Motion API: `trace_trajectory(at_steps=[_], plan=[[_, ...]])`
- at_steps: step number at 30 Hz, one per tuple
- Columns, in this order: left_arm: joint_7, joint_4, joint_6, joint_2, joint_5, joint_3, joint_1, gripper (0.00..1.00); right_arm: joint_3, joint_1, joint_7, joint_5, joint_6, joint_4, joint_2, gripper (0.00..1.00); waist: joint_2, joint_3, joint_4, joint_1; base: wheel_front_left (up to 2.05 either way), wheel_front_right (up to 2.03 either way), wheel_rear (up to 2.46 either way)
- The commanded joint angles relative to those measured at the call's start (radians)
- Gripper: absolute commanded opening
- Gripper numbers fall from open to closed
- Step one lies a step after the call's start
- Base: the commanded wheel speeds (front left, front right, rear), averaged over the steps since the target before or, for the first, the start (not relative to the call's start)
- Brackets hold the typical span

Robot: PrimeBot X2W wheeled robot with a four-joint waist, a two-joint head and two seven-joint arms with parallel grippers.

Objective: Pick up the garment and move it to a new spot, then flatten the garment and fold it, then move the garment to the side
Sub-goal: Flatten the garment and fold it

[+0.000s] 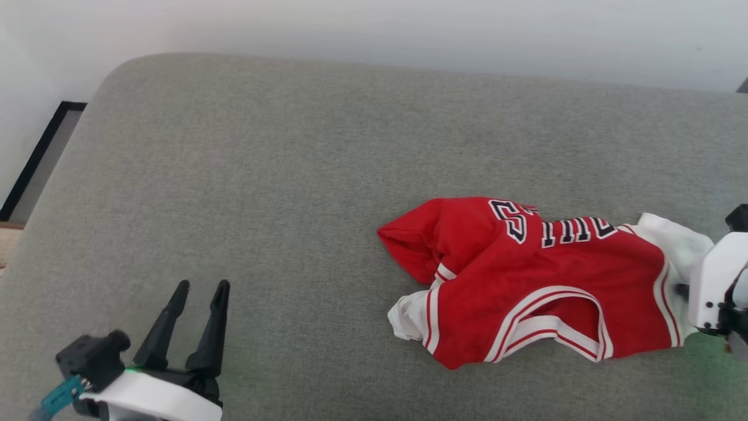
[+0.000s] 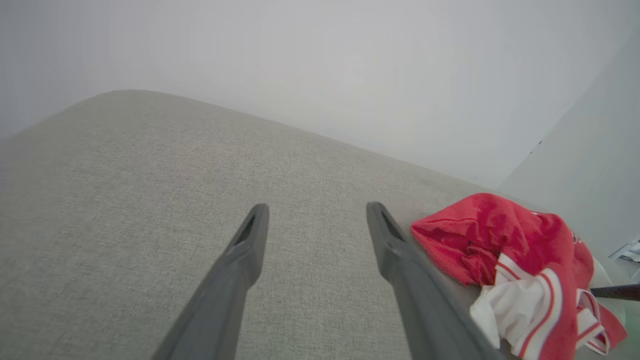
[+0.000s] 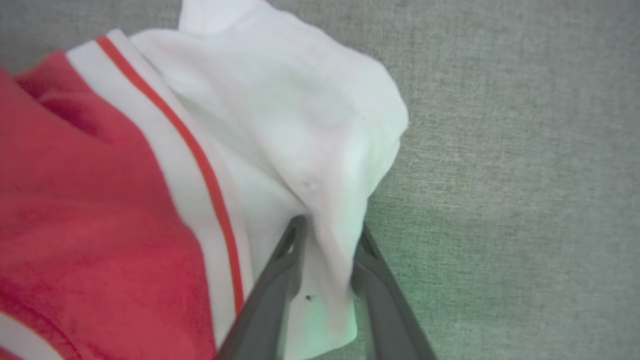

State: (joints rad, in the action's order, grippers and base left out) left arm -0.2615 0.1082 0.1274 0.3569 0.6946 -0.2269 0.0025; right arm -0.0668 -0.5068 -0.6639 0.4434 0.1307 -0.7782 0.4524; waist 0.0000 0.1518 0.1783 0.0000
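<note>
Bright, diffuse light; shadows faint, soft-edged. Head view sharp. Left wrist view hazy, edges bowed. Right wrist view: garment (image 3: 100,225) blurred at close range; green tint on grey fabric surface (image 3: 465,280) beside right claw (image 3: 330,227).

Right hand (image 3: 329,230): finger ends partly covered by white sleeve (image 3: 310,115) of garment (image 1: 526,275) pinched between them. Head view: fingers hidden behind white wrist housing (image 1: 716,275), cut by frame edge. Lettering (image 1: 549,229) beyond hand creased, unreadable.

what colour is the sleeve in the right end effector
White; the sleeve of the red shirt shows best in the right wrist view.
</note>
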Motion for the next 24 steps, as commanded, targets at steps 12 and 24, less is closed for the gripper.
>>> trace_trajectory(at_steps=[12, 24], plan=[[0.211, -0.077, 0.003, 0.177, 0.155, -0.16, -0.184, 1.0, 0.145, 0.086, 0.036, -0.094, 0.0, 0.231, -0.121, 1.0, 0.0, -0.043, -0.076, 0.0, 0.0, 0.0, 0.0], [0.551, -0.119, 0.003, 0.259, 0.198, -0.321, -0.424, 1.0, 0.223, 0.205, 0.295, -0.205, 0.0, 0.579, -0.282, 1.0, 0.0, -0.051, -0.186, 0.0, 0.0, 0.0, 0.0]])
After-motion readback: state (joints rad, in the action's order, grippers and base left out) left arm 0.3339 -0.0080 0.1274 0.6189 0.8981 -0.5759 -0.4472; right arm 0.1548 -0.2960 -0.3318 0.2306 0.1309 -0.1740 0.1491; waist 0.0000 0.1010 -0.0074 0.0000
